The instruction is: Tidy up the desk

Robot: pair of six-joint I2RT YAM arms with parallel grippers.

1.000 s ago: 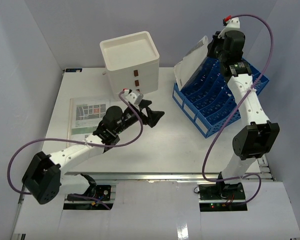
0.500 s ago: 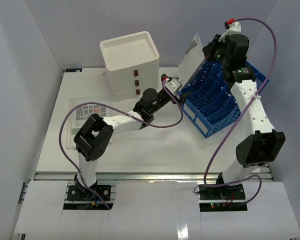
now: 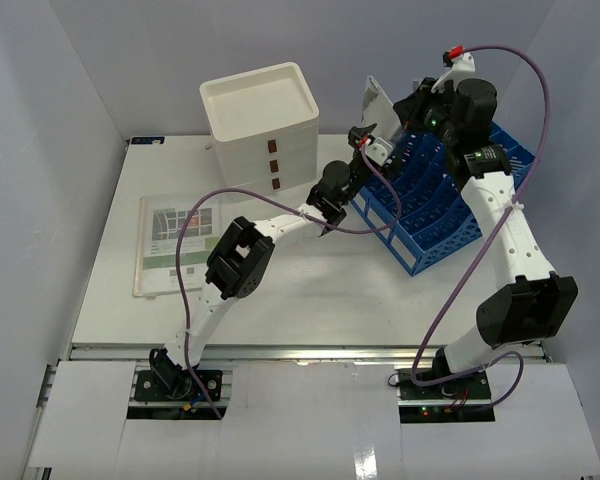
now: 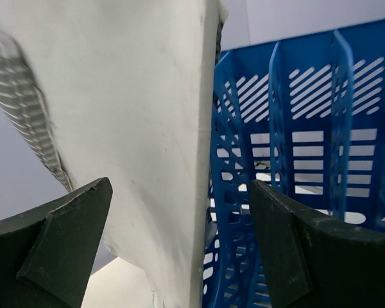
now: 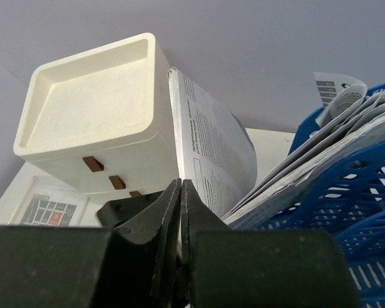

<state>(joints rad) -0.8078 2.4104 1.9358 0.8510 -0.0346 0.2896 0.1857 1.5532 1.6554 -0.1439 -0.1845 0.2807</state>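
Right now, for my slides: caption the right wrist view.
Right gripper shut on a printed paper booklet; white three-drawer box at left, blue slotted plastic rack at right.

Plain walls of pale lavender-grey close me in on three sides. The back wall [image 3: 180, 50] fills the top of the overhead view. The left wall [image 3: 30, 200] slants down the left edge and the right wall [image 3: 590, 150] runs down the right edge. All three are bare and matte, and they meet the desk [image 3: 310, 300] at its far and side edges. Flat white panels [image 3: 310, 420] span the bottom of that frame, in front of the desk. The light is soft and even, and shadows on the white surface are faint. From my right wrist the same grey wall [image 5: 256, 45] fills the top of the picture. From my left wrist a patch of wall [image 4: 295, 16] shows at the upper right.
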